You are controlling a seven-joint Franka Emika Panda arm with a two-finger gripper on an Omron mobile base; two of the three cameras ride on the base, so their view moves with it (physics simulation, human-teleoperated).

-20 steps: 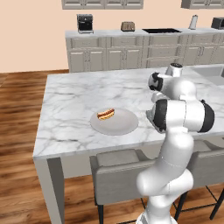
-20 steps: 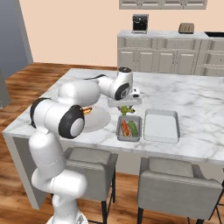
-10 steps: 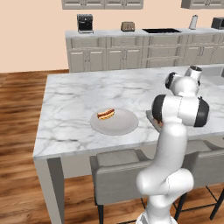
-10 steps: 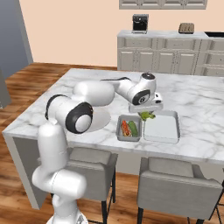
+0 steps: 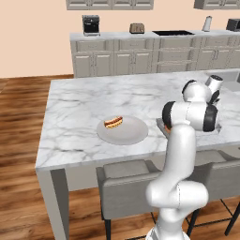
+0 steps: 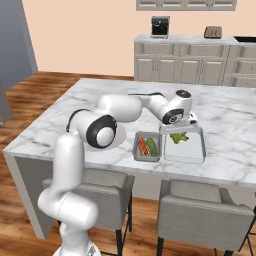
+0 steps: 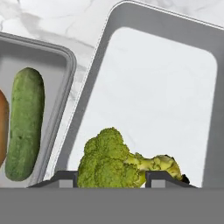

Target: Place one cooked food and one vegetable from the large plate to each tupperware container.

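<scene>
My gripper [image 6: 179,132] hangs low over the wider grey tupperware tray [image 6: 196,151], shut on a green broccoli floret [image 6: 178,138]. In the hand view the broccoli [image 7: 117,161] sits between my fingertips [image 7: 65,178], just above the near end of this tray's pale floor [image 7: 162,83]. The narrower tray [image 6: 138,151] lies beside it and holds a cucumber [image 7: 25,122] and a brown-orange sausage [image 6: 143,145]. The large round plate [image 5: 129,135] lies on the counter to the left with a hot dog [image 5: 113,122] on it.
The marble island counter [image 5: 84,108] carries everything; its front edge runs just before the trays. Two grey stools [image 6: 202,212] stand under that edge. Back cabinets with a coffee machine [image 6: 160,26] and a toaster [image 6: 213,32] are far behind.
The arm has swung right, carrying the broccoli from beside the plate, past the narrow tray, to above the wide tray and lower.
</scene>
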